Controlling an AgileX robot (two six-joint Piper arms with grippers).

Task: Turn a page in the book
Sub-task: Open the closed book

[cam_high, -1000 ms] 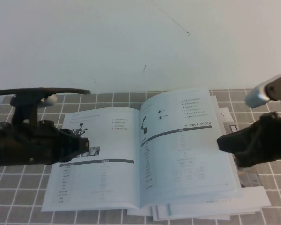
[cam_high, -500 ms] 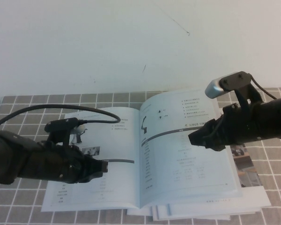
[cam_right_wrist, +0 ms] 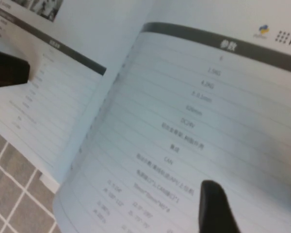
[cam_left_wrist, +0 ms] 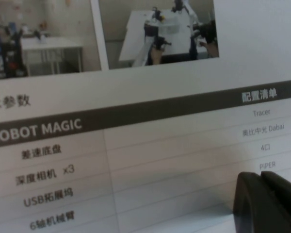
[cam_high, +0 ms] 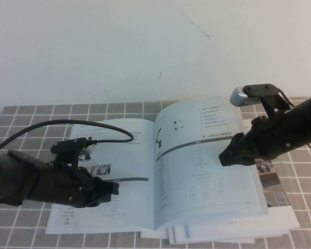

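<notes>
The book (cam_high: 114, 207) lies open on the tiled mat. Its right-hand sheet, the page (cam_high: 207, 181), has a grey band and table text and bows up a little from the spine. My left gripper (cam_high: 114, 188) rests on the left-hand sheet just below its dark band; in the left wrist view (cam_left_wrist: 262, 177) its fingers are shut together on the paper, holding nothing. My right gripper (cam_high: 224, 158) hovers over the upper middle of the page. In the right wrist view (cam_right_wrist: 254, 199) it is open, with one finger (cam_right_wrist: 213, 208) above the table text.
Plainer booklets (cam_high: 274, 187) are stacked under the book's right side and stick out at the right and front. Grey tiled mat (cam_high: 20, 218) surrounds the book. A white wall stands behind. The left arm's cable (cam_high: 67, 124) arcs over the left sheet.
My left gripper has moved right and down onto the left sheet. My right arm has swung in from the right edge to above the page, then shifted slightly right.
</notes>
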